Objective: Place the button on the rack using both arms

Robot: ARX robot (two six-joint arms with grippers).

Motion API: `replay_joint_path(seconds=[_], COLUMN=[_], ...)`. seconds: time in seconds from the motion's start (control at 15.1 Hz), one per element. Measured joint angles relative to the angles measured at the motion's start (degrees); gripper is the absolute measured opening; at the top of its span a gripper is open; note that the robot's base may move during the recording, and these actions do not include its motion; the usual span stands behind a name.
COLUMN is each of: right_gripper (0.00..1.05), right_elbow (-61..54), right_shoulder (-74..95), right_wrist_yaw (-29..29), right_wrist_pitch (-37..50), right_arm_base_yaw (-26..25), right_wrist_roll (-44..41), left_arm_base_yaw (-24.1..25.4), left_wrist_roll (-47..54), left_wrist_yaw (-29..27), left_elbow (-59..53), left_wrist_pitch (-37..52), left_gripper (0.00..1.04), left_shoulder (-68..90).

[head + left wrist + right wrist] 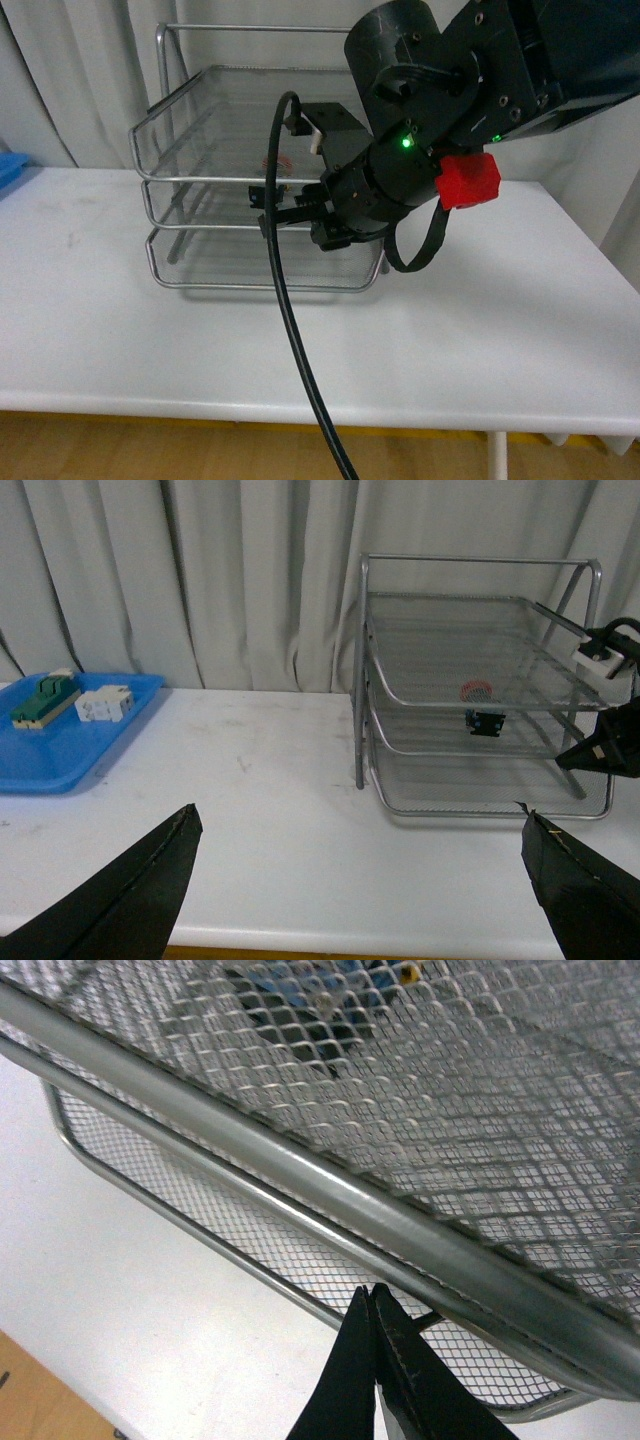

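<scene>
The silver wire-mesh rack (200, 150) stands at the back of the white table; it also fills the right of the left wrist view as the rack (400, 630). The button (484, 720) rests inside it, apparently on the middle tier, with its red cap showing through the top mesh. Blue and black parts of the button (310, 1000) show through the mesh above my right gripper. My right gripper (266, 222) is shut and empty at the rack's front rim, and its tip (370, 1295) lies just below a tier rail. My left gripper (360, 880) is open over bare table, well short of the rack.
A blue tray (60, 750) at the table's left holds a green-and-white block (42, 698) and white terminal blocks (105, 704). A black cable (290, 330) hangs in front of the rack. Curtains close off the back. The table's front edge (300, 412) is near.
</scene>
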Motion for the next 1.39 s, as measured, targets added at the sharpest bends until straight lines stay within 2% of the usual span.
replay_joint_path(seconds=[0.26,0.53,0.59,0.73,0.79,0.86,0.93,0.99,1.12,1.39], right_gripper=[0.02,0.02,0.02,0.02,0.02,0.02,0.02,0.02,0.02,0.02], right_elbow=[-6.08,-10.97,-12.94,-29.64,-39.04,-46.27,-52.76,-58.27,-67.25,-77.61], right_shoulder=[-7.26,-11.91,-13.07,-17.90,-21.88,-26.45,-33.00,-39.50,-46.21,-58.62], right_wrist_yaw=[-3.45,-3.82,-1.95,20.76,28.65,31.65,31.08,29.14,24.52,19.56], right_wrist_pitch=[-1.77,-1.99,2.89,36.92,49.05,58.66,65.59,66.60,66.40,64.50], right_arm_base_yaw=[2.14,2.45,2.71,3.19,1.99,-1.09,-4.90,-7.74,-10.27,-15.76], right_wrist_roll=[3.48,4.66,4.33,1.84,1.11,0.70,0.59,0.59,0.57,0.57], left_arm_base_yaw=[0.00,0.00,0.00,0.00,0.00,0.00,0.00,0.00,0.00,0.00], left_wrist_roll=[0.00,0.00,0.00,-0.02,0.00,0.00,0.00,0.00,0.00,0.00], left_wrist_yaw=[0.00,0.00,0.00,-0.09,-0.04,-0.04,-0.02,0.00,-0.02,-0.02], left_elbow=[0.00,0.00,0.00,0.00,0.00,0.00,0.00,0.00,0.00,0.00], left_wrist_pitch=[0.02,0.00,0.00,0.02,-0.02,0.02,0.04,0.02,0.02,0.02], left_gripper=[0.98,0.98,0.98,0.98,0.98,0.98,0.98,0.98,0.98,0.98], left_shoulder=[0.00,0.00,0.00,0.00,0.00,0.00,0.00,0.00,0.00,0.00])
